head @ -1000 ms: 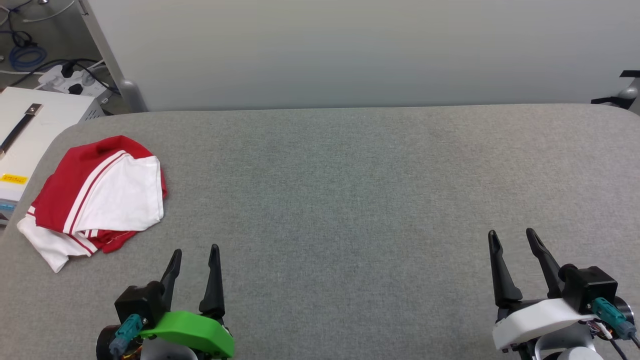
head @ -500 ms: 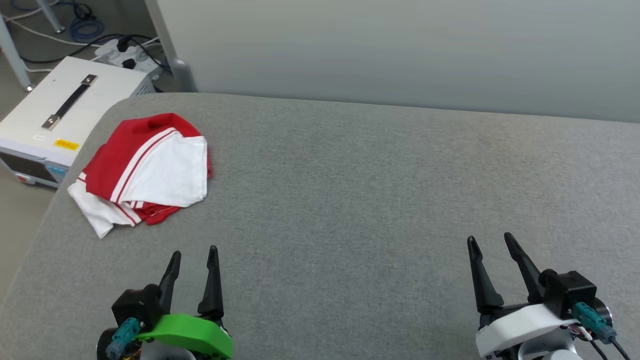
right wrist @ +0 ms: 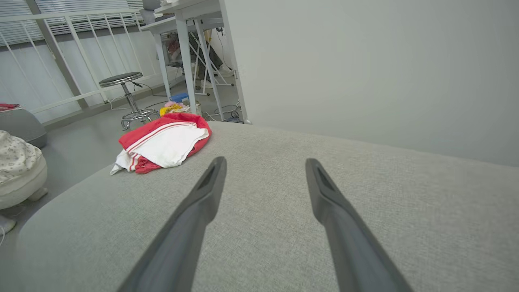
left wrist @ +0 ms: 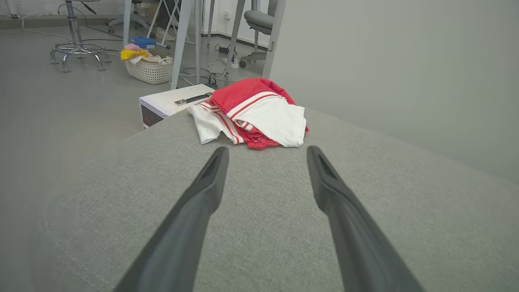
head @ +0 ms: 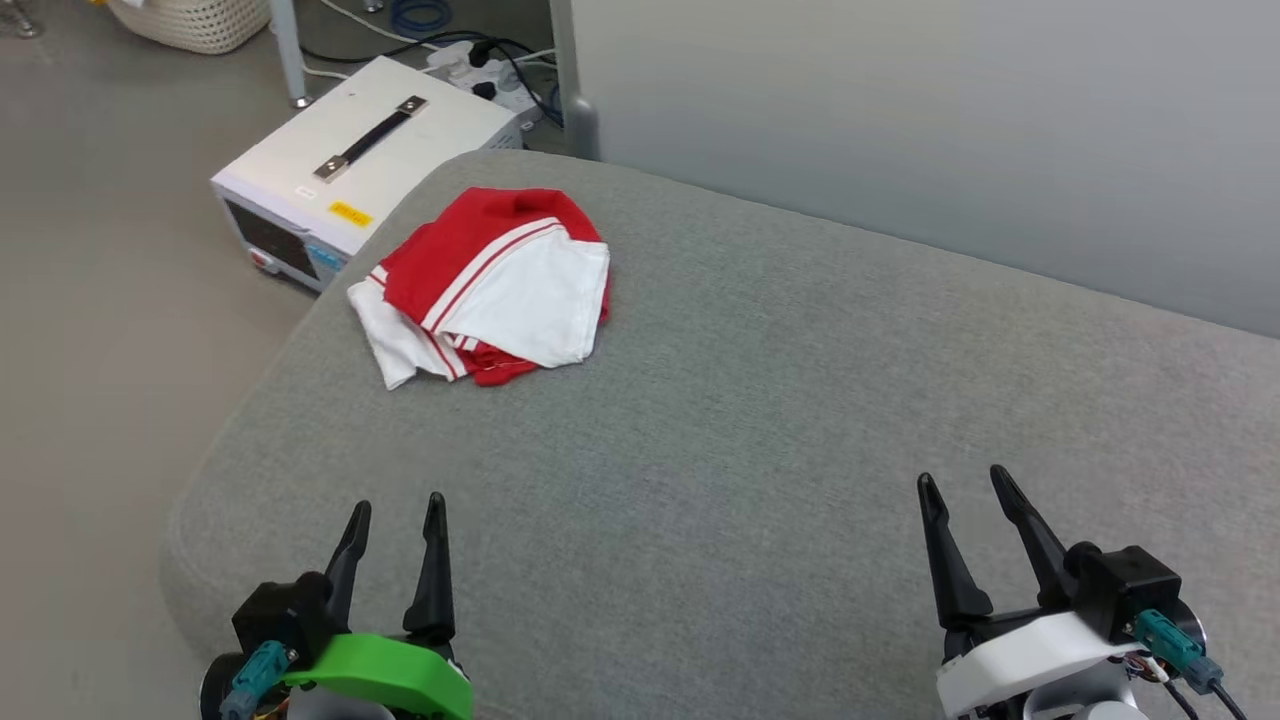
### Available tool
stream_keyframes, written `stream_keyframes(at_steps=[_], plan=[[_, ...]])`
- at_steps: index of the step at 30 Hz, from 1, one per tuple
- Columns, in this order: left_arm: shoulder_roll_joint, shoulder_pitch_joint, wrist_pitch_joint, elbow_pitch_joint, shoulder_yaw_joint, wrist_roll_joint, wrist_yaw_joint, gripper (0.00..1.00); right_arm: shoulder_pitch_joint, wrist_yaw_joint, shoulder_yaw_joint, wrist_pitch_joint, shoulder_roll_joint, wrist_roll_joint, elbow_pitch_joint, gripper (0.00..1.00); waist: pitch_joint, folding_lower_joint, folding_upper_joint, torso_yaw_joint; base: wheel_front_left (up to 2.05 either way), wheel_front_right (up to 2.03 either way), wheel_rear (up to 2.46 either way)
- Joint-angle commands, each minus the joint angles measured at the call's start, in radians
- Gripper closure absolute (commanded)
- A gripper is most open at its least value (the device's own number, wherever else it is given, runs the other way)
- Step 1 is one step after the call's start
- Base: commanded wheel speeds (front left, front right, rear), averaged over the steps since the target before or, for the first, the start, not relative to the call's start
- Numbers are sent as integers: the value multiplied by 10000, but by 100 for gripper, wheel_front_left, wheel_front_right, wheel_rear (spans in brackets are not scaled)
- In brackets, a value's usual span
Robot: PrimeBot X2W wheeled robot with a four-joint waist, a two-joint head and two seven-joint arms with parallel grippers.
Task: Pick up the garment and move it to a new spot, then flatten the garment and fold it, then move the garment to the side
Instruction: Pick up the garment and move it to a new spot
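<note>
The garment (head: 490, 285) lay in a crumpled heap on the bench (head: 760, 400), near its far left corner. Its red body was bunched under a white sleeve with striped trim, and no lettering showed. It had not stirred over the last second: same folds, same place by the corner.

What had changed was the head view, which had swung to the left. The heap, earlier at the picture's left edge, now sat nearer the middle, and the floor and the white box (head: 370, 175) off the corner came into fuller sight. The left jaws and right jaws kept their places at the bottom of that view. Both stood spread wide and empty over bare bench, well apart from the garment and from each other.

In the left wrist view the garment (left wrist: 253, 111) stood almost straight ahead of the two fingers, so the left arm looked the better aimed. In the right wrist view it (right wrist: 164, 142) lay off to the left.

The turn read as the robot facing its target, with no part of the task yet done and the first pick-up still ahead. That would call for a long reach forward and a close on a thick fold. Since the heap lay close to the edge, a clumsy push might slide it off toward the box.
</note>
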Motion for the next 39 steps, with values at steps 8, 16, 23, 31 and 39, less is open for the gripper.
stream_keyframes(at_steps=[8, 16, 23, 31, 39], plan=[[-26, 126, -57, -105, -96, 48, -25, 0, -13, -7, 50, -93, -18, 68, -31, 0, -143, 0, 0, 1203, 0, 0, 0], [-26, 138, -57, -184, -131, -171, -9, 0, 1, -7, 81, -93, -18, 96, 1, 0, -181, 0, 0, 1401, 0, 0, 0], [-26, 118, -57, -428, -164, -306, -88, 0, -17, -7, 108, -93, -18, 20, -8, 0, -37, 0, 0, 1324, 0, 0, 0], [-26, -383, -57, -488, -147, -695, -211, 0, -316, -7, 151, -93, -18, -468, -216, 0, 866, 0, 0, 822, 0, 0, 0], [791, -2505, -37, 1265, -801, -361, -370, 0, -1018, -7, 238, -93, -140, -801, -648, 0, 2364, 0, 0, -266, 0, 0, 0]])
